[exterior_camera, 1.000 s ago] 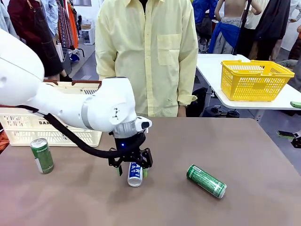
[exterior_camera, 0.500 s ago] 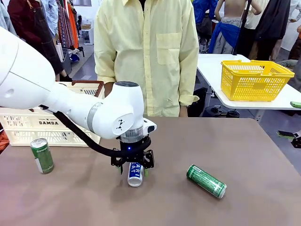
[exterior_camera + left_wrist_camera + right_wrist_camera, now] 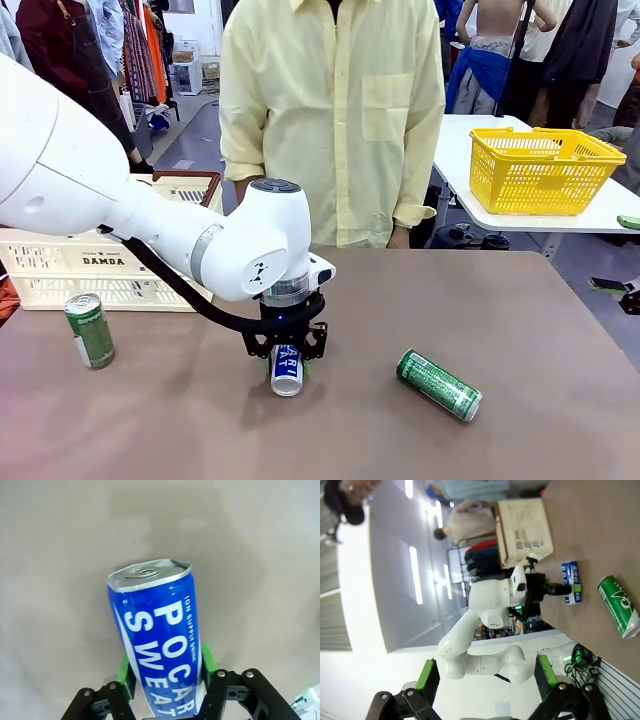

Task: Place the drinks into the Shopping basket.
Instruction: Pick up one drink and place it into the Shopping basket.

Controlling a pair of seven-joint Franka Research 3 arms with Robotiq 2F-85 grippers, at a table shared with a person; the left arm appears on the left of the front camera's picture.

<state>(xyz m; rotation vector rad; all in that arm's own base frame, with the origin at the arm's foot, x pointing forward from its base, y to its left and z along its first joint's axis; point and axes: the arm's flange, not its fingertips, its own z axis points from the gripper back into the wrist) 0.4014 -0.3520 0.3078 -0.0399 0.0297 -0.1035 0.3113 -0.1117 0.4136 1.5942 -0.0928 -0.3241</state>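
brown table: a blue pocari sweat can is laid on its side near the middle, silver end toward the camera. a lying green can is seen well apart to the right. an upright green can is stood at the left, near the cream damda basket, which is set at the far-left edge.

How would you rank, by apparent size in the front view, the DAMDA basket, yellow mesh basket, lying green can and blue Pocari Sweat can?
1. DAMDA basket, partly hidden
2. yellow mesh basket, farther off
3. lying green can and blue Pocari Sweat can: unsure, blue one foreshortened
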